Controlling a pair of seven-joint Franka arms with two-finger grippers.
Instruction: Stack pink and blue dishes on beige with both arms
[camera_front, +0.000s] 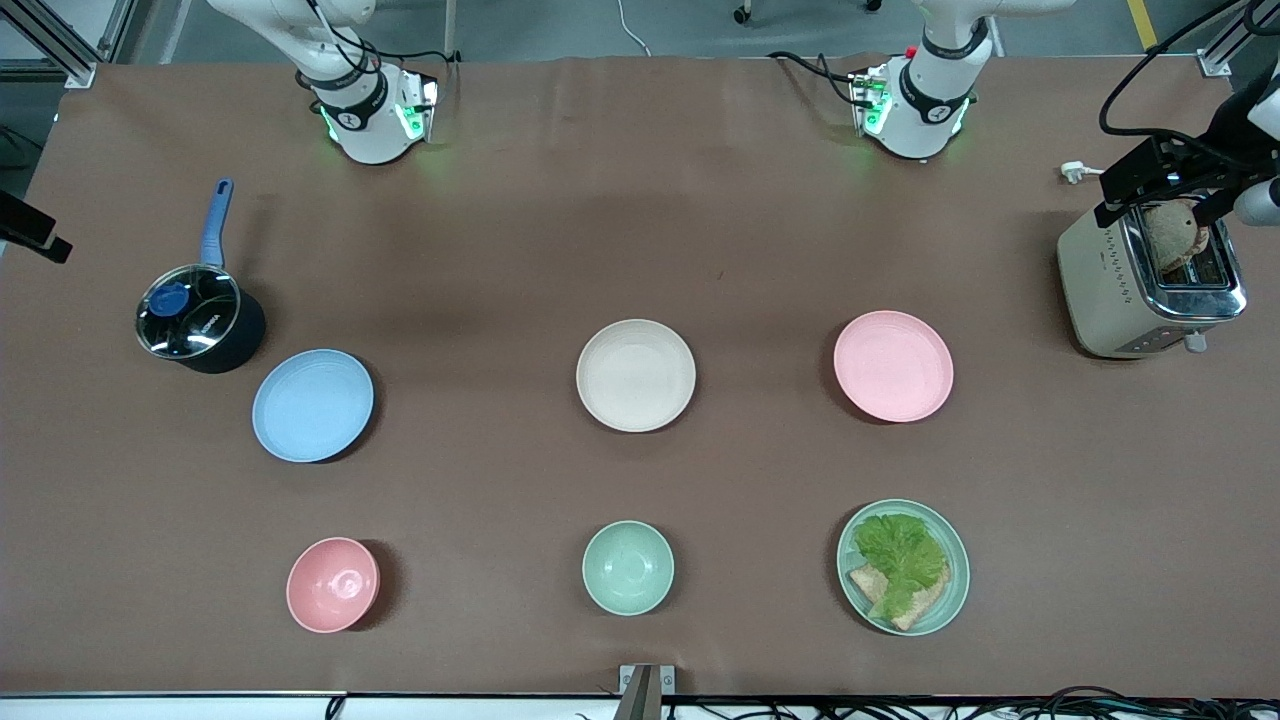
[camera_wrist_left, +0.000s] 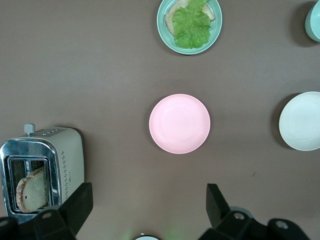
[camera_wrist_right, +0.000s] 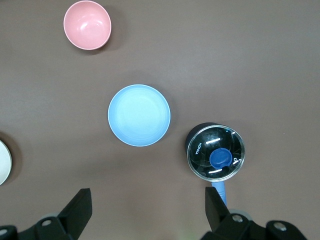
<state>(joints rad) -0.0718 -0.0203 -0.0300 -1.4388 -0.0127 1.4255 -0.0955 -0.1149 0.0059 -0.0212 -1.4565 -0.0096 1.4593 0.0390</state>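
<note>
Beige plate (camera_front: 636, 375) sits bare at the middle of the desk (camera_front: 640, 220), and everything else is best placed from it. Level with it toward the left arm's end lies the pink plate (camera_front: 893, 365); toward the right arm's end, and a little nearer the front camera, lies the blue plate (camera_front: 313, 405). Neither touches the beige plate, so no stacking is done yet.

In its wrist view the left tool (camera_wrist_left: 150, 210) hangs high over the desk by the pink plate (camera_wrist_left: 179, 123), fingers spread wide and holding nothing. The right tool (camera_wrist_right: 148, 210) is likewise spread and empty, high over the desk by the blue plate (camera_wrist_right: 139, 115). In the front view the left tool is plainly seen over the toaster, and the right tool only partly, at the left edge.

Risks, as I judge them: the plates are shallow and lie flat, so a finger must get under or over a thin rim; a poor bite could push a plate along the desk or let it tilt and drop. The lidded pot (camera_front: 199, 320) stands just beside the blue plate, on the side away from the beige plate, and may be bumped by the right tool. If both arms reach the beige plate together, they may collide above it. The pink bowl (camera_front: 333, 584) and the green bowl (camera_front: 628, 567), both nearer the front camera than the beige plate, could be mistaken for targets.
</note>
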